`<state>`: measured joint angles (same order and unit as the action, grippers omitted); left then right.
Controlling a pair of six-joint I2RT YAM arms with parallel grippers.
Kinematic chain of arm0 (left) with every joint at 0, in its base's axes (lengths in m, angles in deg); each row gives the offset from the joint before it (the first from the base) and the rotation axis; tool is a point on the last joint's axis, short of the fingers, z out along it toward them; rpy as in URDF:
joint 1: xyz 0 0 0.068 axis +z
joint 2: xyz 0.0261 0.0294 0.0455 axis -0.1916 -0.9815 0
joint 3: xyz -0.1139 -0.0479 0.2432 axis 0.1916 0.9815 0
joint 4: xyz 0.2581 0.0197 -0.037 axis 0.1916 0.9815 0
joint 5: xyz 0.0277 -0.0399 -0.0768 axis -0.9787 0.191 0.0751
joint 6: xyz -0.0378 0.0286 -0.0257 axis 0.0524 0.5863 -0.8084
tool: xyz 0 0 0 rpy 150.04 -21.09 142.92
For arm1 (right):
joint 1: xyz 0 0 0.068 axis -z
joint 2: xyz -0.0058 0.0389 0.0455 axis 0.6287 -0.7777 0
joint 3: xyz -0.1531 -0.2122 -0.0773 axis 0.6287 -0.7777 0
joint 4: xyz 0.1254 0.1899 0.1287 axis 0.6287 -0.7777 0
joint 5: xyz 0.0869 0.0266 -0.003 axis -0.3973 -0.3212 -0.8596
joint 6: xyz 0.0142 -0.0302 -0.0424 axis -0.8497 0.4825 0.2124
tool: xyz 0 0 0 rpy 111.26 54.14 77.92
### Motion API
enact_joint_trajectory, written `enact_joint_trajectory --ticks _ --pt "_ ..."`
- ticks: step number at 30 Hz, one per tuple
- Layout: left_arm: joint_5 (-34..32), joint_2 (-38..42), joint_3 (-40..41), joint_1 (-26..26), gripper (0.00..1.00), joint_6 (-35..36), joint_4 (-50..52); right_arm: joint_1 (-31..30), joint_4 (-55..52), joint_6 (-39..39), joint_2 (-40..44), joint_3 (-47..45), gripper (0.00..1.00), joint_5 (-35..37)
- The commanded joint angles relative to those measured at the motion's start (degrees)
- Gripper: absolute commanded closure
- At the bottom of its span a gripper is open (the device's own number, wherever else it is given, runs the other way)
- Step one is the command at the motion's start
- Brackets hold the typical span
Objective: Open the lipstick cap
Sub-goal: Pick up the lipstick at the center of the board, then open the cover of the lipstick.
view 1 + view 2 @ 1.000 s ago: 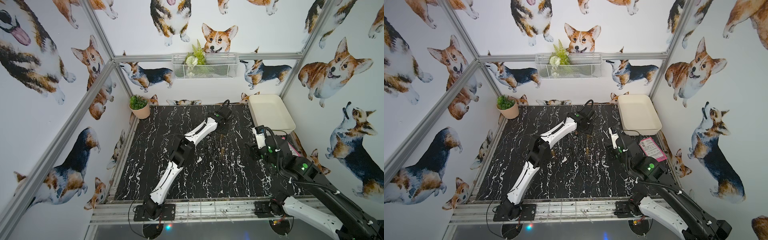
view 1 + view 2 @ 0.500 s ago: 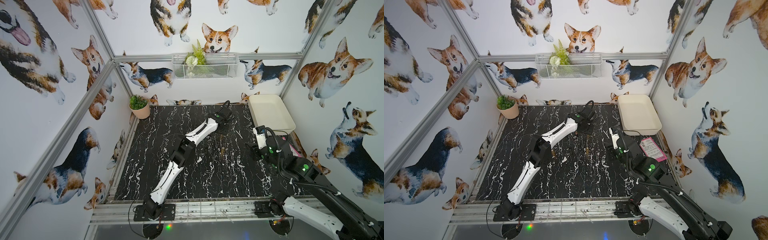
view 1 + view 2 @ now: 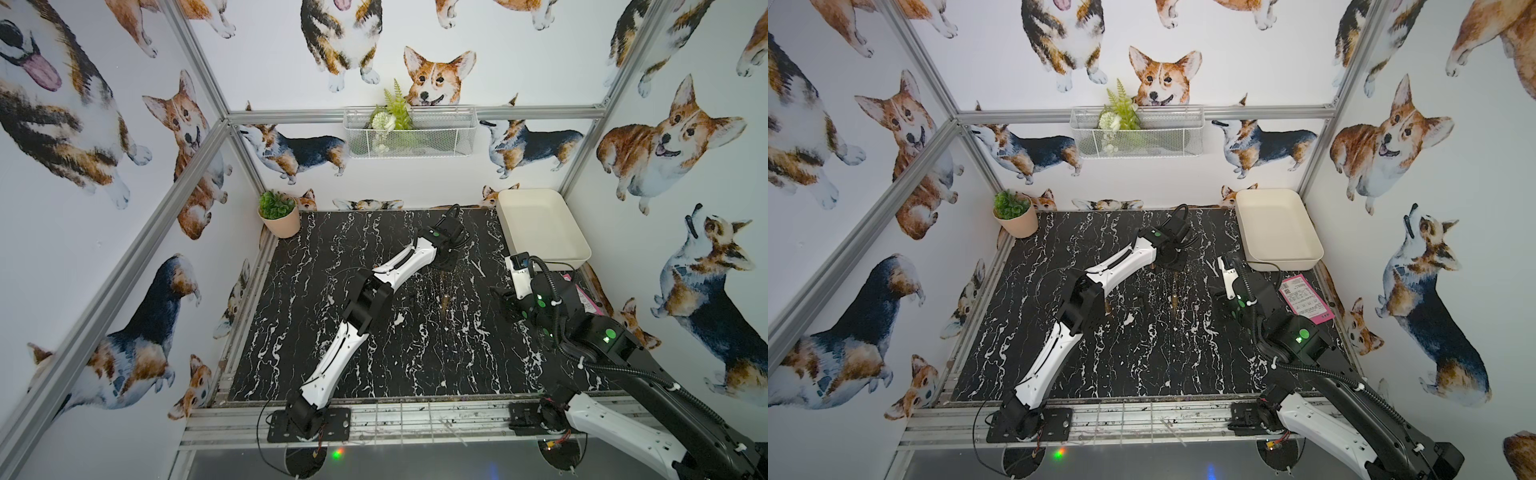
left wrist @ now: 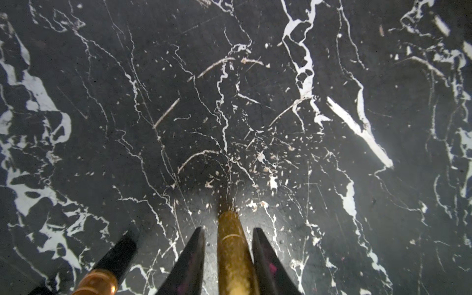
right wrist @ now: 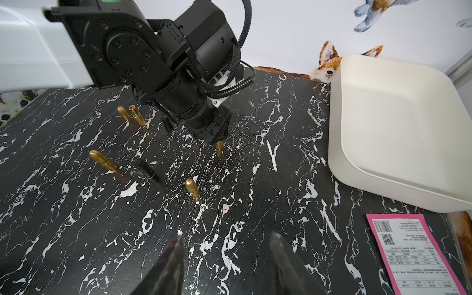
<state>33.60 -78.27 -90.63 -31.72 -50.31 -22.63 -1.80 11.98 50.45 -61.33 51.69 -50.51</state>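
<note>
Left hand (image 4: 227,229) straddles the gold lipstick (image 4: 233,255) standing upright on the counter (image 4: 102,127), jaws narrow, a sliver of gap one side, not yet clamped; I judge it light, rigid, slick, so grip clear of the seam ring (image 4: 231,237).

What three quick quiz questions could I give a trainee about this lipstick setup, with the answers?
1. True or false: the right end effector is gripping a lipstick.
2. What sits between the fingers of the left end effector? A) a gold lipstick B) a pen C) a coin
3. What colour borders the paper slip lying beside the white tray?
Key: 1 false, its fingers are apart with nothing between them; 2 A; 3 pink.
</note>
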Motion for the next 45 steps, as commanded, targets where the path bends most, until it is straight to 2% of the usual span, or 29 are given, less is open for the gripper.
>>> enact_joint_trajectory --ticks 1,5,9,12,21,27,30,35,40,45 --pt "0.0 -0.1 -0.6 0.1 0.71 -0.2 0.6 0.1 2.2 0.0 -0.3 -0.2 0.44 0.4" --pt "0.0 0.0 -0.7 0.0 0.75 -0.2 0.8 0.1 2.3 0.0 -0.3 -0.3 0.44 0.3" --pt "0.1 0.3 -1.0 0.0 0.88 0.1 1.7 0.1 2.6 0.0 -0.4 -0.4 0.44 0.2" --pt "0.2 0.8 -1.1 0.1 0.93 0.3 2.8 0.1 2.9 -0.1 -0.7 -0.6 0.44 -0.1" --pt "3.3 6.4 -3.3 0.8 0.94 1.0 9.6 0.1 3.1 1.1 -1.7 -0.3 0.44 -1.1" --pt "11.7 13.8 -5.1 1.3 0.93 1.3 15.0 0.1 3.9 4.0 -2.6 0.5 0.44 -7.3" --pt "17.8 16.4 -7.6 1.4 0.93 0.1 17.9 0.1 4.5 5.0 -3.0 1.7 0.43 -10.7" --pt "30.4 20.6 -7.1 1.3 0.92 -2.7 20.4 0.1 4.1 8.0 -4.9 4.7 0.42 -16.0" --pt "36.3 27.9 -0.6 0.6 0.92 -3.8 17.4 0.4 3.3 11.3 -7.5 7.6 0.42 -18.2" --pt "39.5 32.3 1.6 0.5 0.93 -3.9 17.5 0.5 1.7 12.7 -11.2 12.1 0.43 -17.7"
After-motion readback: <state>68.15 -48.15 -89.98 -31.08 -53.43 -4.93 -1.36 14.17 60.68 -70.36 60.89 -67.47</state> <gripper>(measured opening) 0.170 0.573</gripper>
